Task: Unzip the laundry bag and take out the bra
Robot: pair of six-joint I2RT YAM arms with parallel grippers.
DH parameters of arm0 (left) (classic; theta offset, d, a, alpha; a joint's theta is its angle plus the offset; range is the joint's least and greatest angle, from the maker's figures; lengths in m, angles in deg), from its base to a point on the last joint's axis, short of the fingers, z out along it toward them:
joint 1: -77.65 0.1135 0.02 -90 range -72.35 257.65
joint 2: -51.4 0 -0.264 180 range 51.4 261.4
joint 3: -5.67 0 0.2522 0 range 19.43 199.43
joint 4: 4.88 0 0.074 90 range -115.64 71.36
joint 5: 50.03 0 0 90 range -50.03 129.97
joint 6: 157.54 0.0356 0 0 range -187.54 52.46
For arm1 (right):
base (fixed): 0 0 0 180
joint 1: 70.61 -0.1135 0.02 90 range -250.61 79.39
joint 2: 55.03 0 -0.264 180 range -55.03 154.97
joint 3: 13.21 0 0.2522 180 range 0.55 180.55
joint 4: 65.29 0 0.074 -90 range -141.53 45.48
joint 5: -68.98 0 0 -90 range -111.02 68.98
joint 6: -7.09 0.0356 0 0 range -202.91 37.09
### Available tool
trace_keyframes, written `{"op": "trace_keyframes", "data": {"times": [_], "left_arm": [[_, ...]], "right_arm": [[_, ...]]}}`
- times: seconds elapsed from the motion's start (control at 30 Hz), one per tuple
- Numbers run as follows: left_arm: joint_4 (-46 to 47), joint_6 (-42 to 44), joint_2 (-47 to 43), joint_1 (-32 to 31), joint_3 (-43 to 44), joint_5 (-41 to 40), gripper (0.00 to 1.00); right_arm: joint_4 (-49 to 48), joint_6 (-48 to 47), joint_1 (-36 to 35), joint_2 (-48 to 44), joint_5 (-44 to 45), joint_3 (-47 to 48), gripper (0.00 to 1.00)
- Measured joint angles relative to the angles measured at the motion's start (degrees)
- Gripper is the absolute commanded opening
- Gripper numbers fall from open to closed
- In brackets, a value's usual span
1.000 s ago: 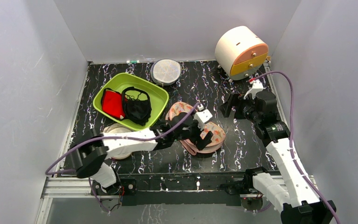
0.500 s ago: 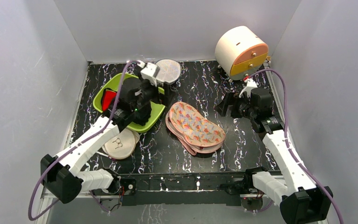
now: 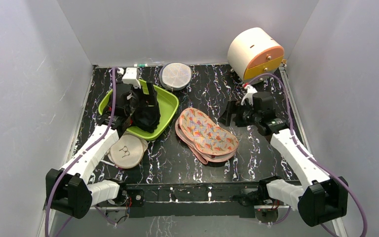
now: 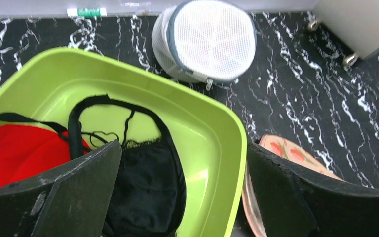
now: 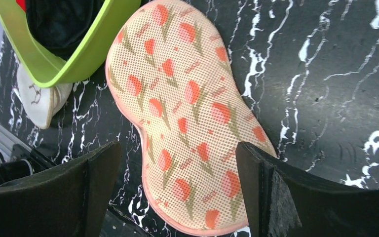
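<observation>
The laundry bag point(image 3: 206, 134), a peach pouch with red-orange print, lies flat at the middle of the table, its mesh top filling the right wrist view point(image 5: 187, 108). No bra shows in or beside it; the bra is in the green tub. My right gripper point(image 3: 229, 115) hovers just right of the bag's far end, open, with the pouch showing between its fingers point(image 5: 177, 192). My left gripper point(image 3: 145, 106) hangs open over the green tub point(image 3: 171, 102), nothing between its fingers point(image 4: 185, 197).
The green tub point(image 4: 217, 113) holds a black bra point(image 4: 148, 187) and a red garment point(image 4: 24, 148). A grey mesh disc point(image 3: 175, 75) stands at the back, a cream disc point(image 3: 127, 150) lies front left, and a cream-and-orange drum point(image 3: 254, 52) sits back right.
My left arm swung from over the laundry bag back and left to above the green tub. My right gripper moved left, closer to the bag.
</observation>
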Motion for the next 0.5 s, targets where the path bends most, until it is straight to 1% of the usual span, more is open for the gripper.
{"op": "trace_keyframes", "data": {"times": [0.07,0.13,0.23,0.37,0.43,0.47,0.5], "left_arm": [[-0.39,0.02,0.0,0.0,-0.94,0.04,0.98],[-0.2,0.17,-0.11,0.0,-1.25,0.04,0.98],[0.61,0.5,-0.79,0.0,-1.44,0.09,0.99],[1.51,1.51,-2.01,0.0,-1.68,0.11,0.98],[1.64,2.01,-2.29,0.0,-1.81,0.09,0.98],[1.75,2.58,-2.49,0.0,-2.25,0.09,0.99],[1.75,2.69,-2.49,0.0,-2.43,0.09,0.98]], "right_arm": [[-0.2,-0.09,-2.97,0.52,1.66,0.02,0.83],[-0.55,-0.35,-7.85,2.19,4.46,0.17,0.81],[0.55,-1.51,-16.44,7.17,9.86,2.4,0.79],[2.82,-4.5,-27.74,13.66,20.04,6.71,0.78],[3.52,-5.99,-32.11,15.8,24.24,7.67,0.78],[4.24,-6.91,-35.3,17.35,27.21,8.35,0.8],[5.25,-8.83,-41.53,21.66,32.41,9.49,0.79]]}}
